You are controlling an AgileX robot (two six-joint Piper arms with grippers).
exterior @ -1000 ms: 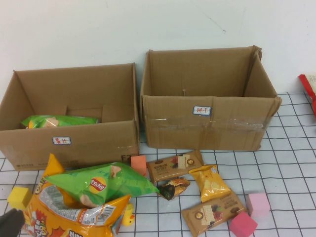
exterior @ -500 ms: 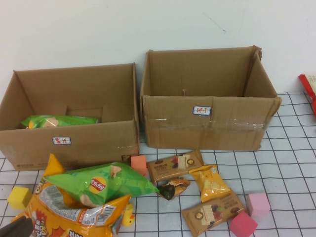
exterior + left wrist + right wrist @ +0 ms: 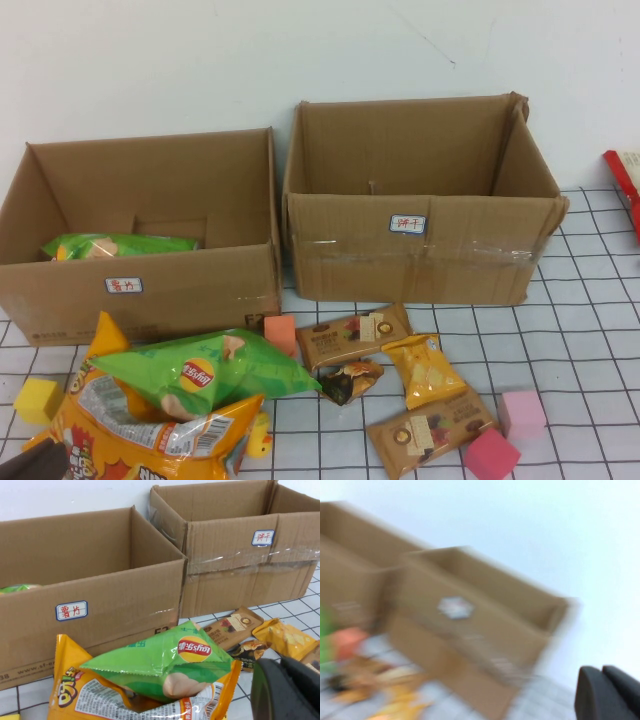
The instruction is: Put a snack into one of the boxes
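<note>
The left tool [image 3: 35, 465] crept in beside the orange chip bag [image 3: 150, 425], just below the green chip bag [image 3: 205, 370]; it was shut. The right tool [image 3: 607, 692] hung back, shut too. No snack grasped yet.

A green chip bag [image 3: 205, 368] is seen lying tilted atop an orange snack bag [image 3: 150, 425], just beside the left gripper [image 3: 35, 462]. Behind them, well apart from the gripper, two open cardboard boxes [image 3: 150, 290] [image 3: 420, 255] stand side by side.
</note>
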